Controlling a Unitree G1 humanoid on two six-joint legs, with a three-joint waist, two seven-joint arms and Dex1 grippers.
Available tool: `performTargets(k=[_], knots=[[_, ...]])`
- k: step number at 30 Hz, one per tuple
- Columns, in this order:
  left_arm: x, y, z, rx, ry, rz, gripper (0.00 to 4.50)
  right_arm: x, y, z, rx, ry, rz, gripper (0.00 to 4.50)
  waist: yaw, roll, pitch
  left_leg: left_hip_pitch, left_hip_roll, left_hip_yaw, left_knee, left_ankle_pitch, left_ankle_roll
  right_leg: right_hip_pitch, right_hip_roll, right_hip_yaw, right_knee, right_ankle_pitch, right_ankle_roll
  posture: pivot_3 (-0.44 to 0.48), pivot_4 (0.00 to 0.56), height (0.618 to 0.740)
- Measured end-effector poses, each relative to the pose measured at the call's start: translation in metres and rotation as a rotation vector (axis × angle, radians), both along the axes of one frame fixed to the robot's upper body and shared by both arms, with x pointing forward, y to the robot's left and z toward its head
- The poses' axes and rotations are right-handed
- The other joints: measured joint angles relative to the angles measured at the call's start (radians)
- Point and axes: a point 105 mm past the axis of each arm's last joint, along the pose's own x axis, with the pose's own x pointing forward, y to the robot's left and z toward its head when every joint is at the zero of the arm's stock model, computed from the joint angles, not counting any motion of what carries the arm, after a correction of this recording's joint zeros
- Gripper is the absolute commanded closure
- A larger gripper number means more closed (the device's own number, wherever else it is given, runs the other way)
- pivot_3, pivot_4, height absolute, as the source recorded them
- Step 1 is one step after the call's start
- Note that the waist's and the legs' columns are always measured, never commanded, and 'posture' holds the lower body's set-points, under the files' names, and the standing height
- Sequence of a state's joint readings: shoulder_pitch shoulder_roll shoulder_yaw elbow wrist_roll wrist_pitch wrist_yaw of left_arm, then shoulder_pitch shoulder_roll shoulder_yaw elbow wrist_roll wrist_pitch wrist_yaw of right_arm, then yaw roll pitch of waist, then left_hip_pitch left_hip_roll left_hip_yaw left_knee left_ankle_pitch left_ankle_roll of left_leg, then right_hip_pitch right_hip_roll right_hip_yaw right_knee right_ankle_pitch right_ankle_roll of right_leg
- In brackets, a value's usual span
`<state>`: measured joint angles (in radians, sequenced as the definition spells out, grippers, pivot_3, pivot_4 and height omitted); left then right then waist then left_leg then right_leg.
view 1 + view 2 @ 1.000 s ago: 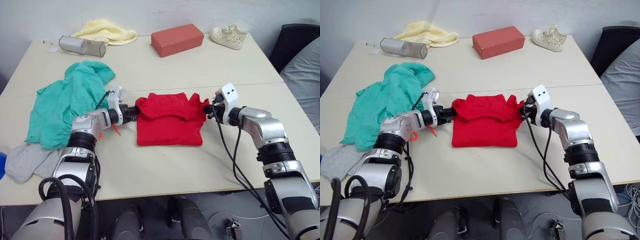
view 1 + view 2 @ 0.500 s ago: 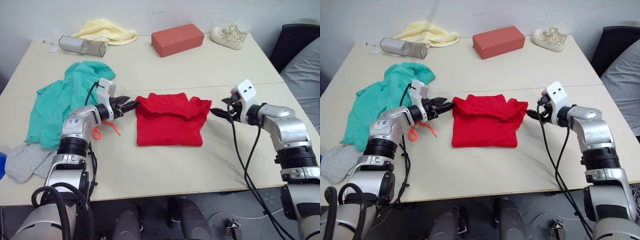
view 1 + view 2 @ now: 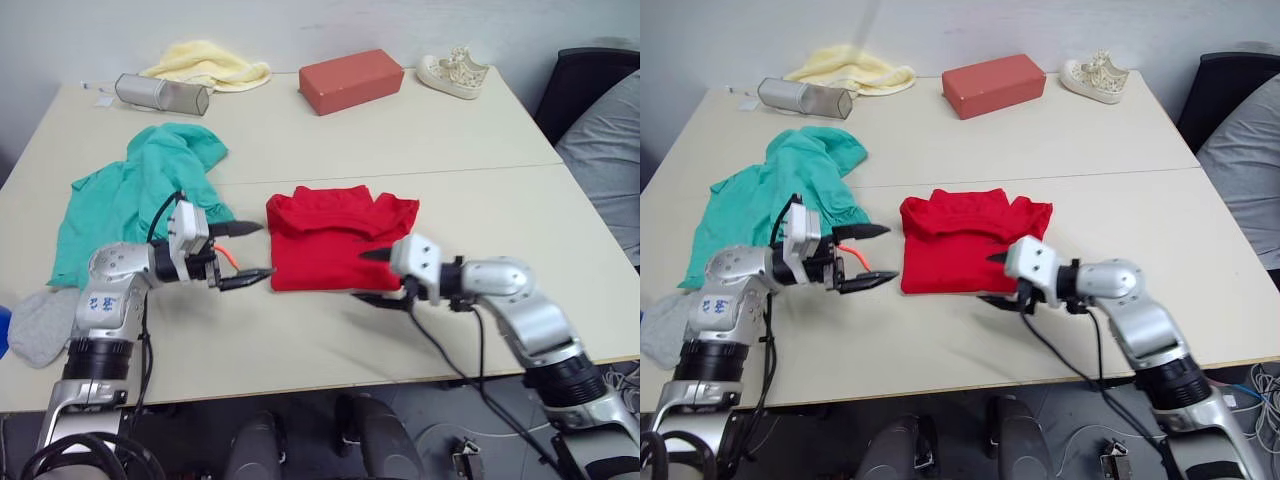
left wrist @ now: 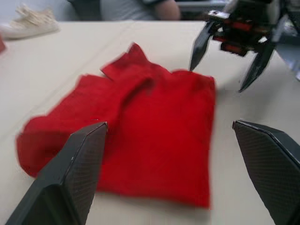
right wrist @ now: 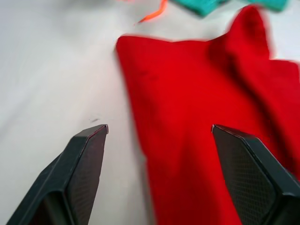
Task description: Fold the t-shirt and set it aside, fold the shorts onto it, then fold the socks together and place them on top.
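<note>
From the head, the folded t-shirt [image 3: 335, 238] is seen mid-bench [image 3: 450, 130], flanked by the left tool [image 3: 243, 252] and right tool [image 3: 369, 276], both spread apart. Through each wrist camera, red cloth is framed between parted fingers.

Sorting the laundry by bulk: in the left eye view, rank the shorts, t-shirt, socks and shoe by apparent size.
1. shorts, spread out
2. t-shirt, folded
3. socks, partly covered
4. shoe, though farther away, so unsure against the socks.

The left arm covers part of the shorts [image 3: 130, 200] and part of the socks [image 3: 35, 325].
</note>
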<state>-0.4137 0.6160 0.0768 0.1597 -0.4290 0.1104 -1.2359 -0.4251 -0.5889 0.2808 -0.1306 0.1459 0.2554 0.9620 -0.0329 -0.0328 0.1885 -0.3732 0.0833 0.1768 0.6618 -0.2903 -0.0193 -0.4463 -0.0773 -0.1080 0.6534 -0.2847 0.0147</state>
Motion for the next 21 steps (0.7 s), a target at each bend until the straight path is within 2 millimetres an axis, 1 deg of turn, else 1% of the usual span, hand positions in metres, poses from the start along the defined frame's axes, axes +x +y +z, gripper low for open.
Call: performTargets(k=[4, 6, 8, 9, 11, 15, 16, 18, 21], knots=[[-0.017, 0.000, -0.007, 0.026, 0.042, -0.047, 0.02, 0.012, 0.002, -0.009, -0.051, -0.016, -0.044, 0.93, 0.005, 0.000, 0.000, -0.001, -0.001, -0.001, 0.000, 0.000, 0.003, 0.000, -0.001, 0.000, -0.001, 0.000, 0.000, 0.000, 0.150, 0.740], [-0.020, -0.002, -0.007, 0.020, 0.050, -0.059, 0.00, 0.018, 0.001, -0.012, -0.068, -0.031, -0.072, 1.29, 0.005, 0.000, 0.000, -0.001, -0.001, -0.001, 0.000, 0.000, 0.003, 0.000, -0.001, -0.001, -0.001, 0.000, 0.000, 0.000, 0.150, 0.740], [-0.022, -0.004, -0.005, 0.016, 0.043, -0.064, 0.00, 0.023, 0.001, -0.015, -0.087, -0.047, -0.089, 1.84, 0.004, 0.000, 0.000, -0.001, -0.001, -0.002, 0.000, 0.000, 0.002, 0.000, -0.001, -0.001, 0.000, 0.000, 0.000, 0.000, 0.150, 0.740], [-0.022, -0.004, -0.005, 0.015, 0.044, -0.062, 0.00, 0.024, 0.002, -0.015, -0.095, -0.058, -0.087, 2.30, 0.004, 0.000, 0.000, -0.001, 0.000, -0.002, 0.000, 0.000, 0.002, 0.000, -0.001, -0.001, 0.000, 0.000, 0.000, 0.000, 0.150, 0.740], [-0.024, -0.005, -0.005, 0.015, 0.040, -0.067, 0.00, 0.025, 0.002, -0.015, -0.104, -0.068, -0.083, 2.89, 0.001, 0.000, 0.000, -0.001, 0.000, -0.002, 0.000, -0.001, 0.001, 0.000, 0.000, -0.001, 0.000, 0.000, 0.000, 0.000, 0.150, 0.740], [-0.028, -0.005, -0.007, 0.009, 0.048, -0.075, 0.00, 0.021, 0.003, -0.017, -0.108, -0.035, -0.068, 4.31, 0.001, 0.000, 0.000, -0.001, 0.000, -0.002, -0.001, -0.001, 0.000, 0.000, 0.000, -0.002, -0.001, 0.000, 0.000, 0.000, 0.150, 0.740], [-0.029, -0.005, -0.007, 0.008, 0.049, -0.077, 0.00, 0.017, 0.003, -0.018, -0.106, -0.012, -0.065, 4.48, 0.002, 0.000, 0.000, -0.001, 0.000, -0.002, -0.001, -0.001, 0.000, 0.000, 0.000, -0.002, -0.001, 0.000, 0.000, 0.000, 0.150, 0.740], [-0.031, -0.005, -0.008, 0.011, 0.050, -0.081, 0.00, 0.007, 0.003, -0.020, -0.090, 0.039, -0.053, 4.48, 0.004, 0.000, 0.000, -0.001, 0.000, -0.002, -0.001, -0.002, 0.001, 0.000, 0.000, -0.002, -0.001, 0.000, 0.000, 0.000, 0.150, 0.740], [-0.036, -0.004, -0.009, 0.023, 0.063, -0.086, 0.00, -0.017, 0.000, -0.025, -0.084, 0.120, -0.015, 4.48, 0.005, 0.000, 0.000, -0.001, 0.000, -0.003, -0.001, -0.006, 0.005, 0.000, 0.000, -0.002, -0.002, 0.000, 0.000, 0.000, 0.150, 0.740]])
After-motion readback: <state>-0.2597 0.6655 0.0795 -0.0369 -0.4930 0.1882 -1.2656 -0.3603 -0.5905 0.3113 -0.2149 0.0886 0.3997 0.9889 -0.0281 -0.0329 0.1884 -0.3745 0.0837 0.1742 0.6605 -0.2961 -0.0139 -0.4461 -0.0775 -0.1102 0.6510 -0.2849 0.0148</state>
